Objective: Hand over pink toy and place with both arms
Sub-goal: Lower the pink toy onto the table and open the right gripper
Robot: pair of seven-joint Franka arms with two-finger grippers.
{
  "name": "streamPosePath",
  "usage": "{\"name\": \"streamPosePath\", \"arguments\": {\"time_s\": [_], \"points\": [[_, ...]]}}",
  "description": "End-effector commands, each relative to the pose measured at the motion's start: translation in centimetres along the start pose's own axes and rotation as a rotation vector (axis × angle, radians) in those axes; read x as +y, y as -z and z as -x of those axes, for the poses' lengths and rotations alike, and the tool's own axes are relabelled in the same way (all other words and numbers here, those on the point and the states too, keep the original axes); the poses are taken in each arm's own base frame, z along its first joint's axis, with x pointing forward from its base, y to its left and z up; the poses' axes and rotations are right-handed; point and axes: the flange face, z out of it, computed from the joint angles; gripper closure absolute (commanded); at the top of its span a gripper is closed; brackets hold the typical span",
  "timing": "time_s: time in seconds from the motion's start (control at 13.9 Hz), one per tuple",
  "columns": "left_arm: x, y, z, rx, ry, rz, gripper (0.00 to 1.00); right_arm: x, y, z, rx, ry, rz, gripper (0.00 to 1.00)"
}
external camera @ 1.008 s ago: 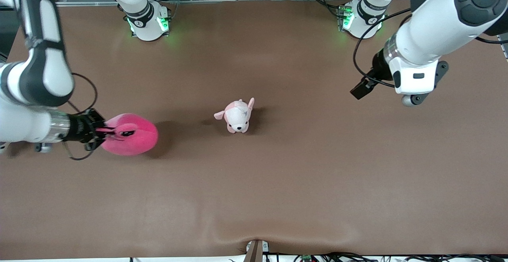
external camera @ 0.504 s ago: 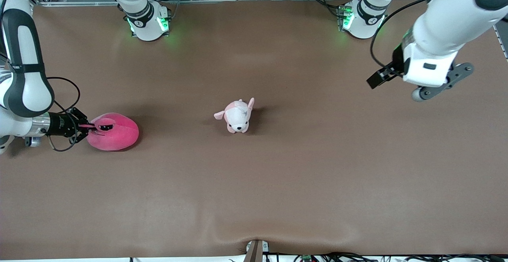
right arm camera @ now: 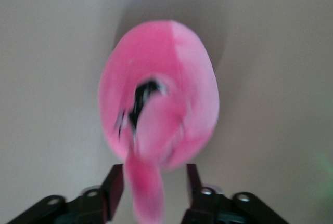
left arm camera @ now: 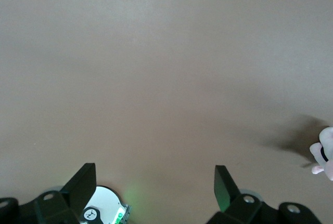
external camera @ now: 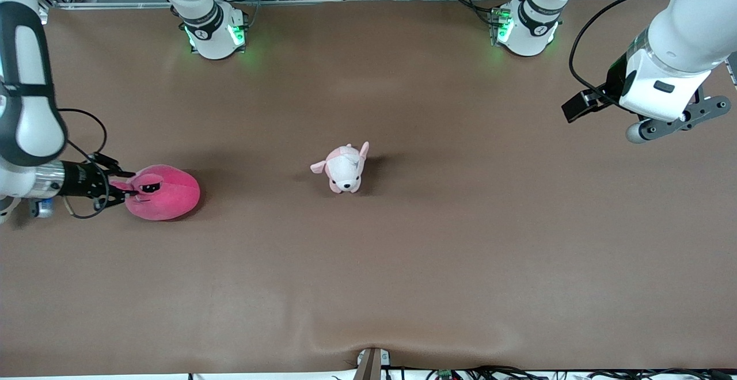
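Front view shows the right gripper low at the right arm's end of the table, jaws parted around an ear flap of the pink toy, which rests on the table. A pale puppy plush sits mid-table. The left gripper hangs above the left arm's end, jaws wide apart and empty.

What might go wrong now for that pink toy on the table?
The right pincer is open around only the pink toy's thin ear flap; pulling away might snag it and drag the toy. The left pincer hangs open over the table at its own arm's end, waiting.
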Motion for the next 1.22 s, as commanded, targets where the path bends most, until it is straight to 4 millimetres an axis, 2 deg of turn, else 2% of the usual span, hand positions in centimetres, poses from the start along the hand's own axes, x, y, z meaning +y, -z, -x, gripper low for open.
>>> {"name": "streamPosePath", "arguments": {"time_s": [0.0,0.14,0.29,0.36,0.43,0.58,0.65,0.72,0.79,0.94,1.01,1.15], "points": [[-1.0,1.6,1.2,0.035,-0.01,-0.017,0.0,-0.4,8.2,4.1,-0.009,0.1,-0.002,0.0],[-1.2,1.9,1.4,0.042,-0.019,-0.016,0.0,0.3,12.1,7.4,-0.038,0.253,0.05,0.0],[-1.4,1.9,1.4,0.042,-0.045,-0.018,0.0,-0.4,15.1,13.0,-0.005,0.346,0.077,0.0],[-1.5,1.9,1.3,0.042,-0.046,-0.018,0.0,0.1,17.3,15.3,0.015,0.386,0.051,0.0],[-2.1,1.9,0.9,0.041,-0.052,-0.012,0.0,1.5,19.2,17.5,0.024,0.424,0.039,0.0],[-3.3,2.3,1.1,0.072,-0.169,-0.012,0.0,3.1,21.5,20.1,0.056,0.559,0.023,0.0],[-5.3,2.3,0.7,0.067,-0.164,0.003,0.0,3.9,23.0,22.1,0.082,0.658,0.001,0.0],[-5.8,2.3,1.1,0.055,-0.166,0.023,0.0,5.0,24.2,23.3,0.125,0.734,0.001,0.0],[-6.3,2.2,1.6,0.05,-0.162,0.025,0.0,6.0,24.9,25.2,0.188,0.847,0.037,0.0],[-6.8,1.3,2.9,0.048,-0.167,0.02,0.0,6.8,24.0,26.8,0.268,1.131,0.19,0.0],[-7.1,0.9,3.6,0.048,-0.169,0.02,0.0,7.0,23.4,26.7,0.271,1.195,0.231,0.0],[-7.7,0.7,4.7,0.056,-0.173,0.02,0.0,7.9,23.3,25.9,0.273,1.2,0.222,0.0]]}}
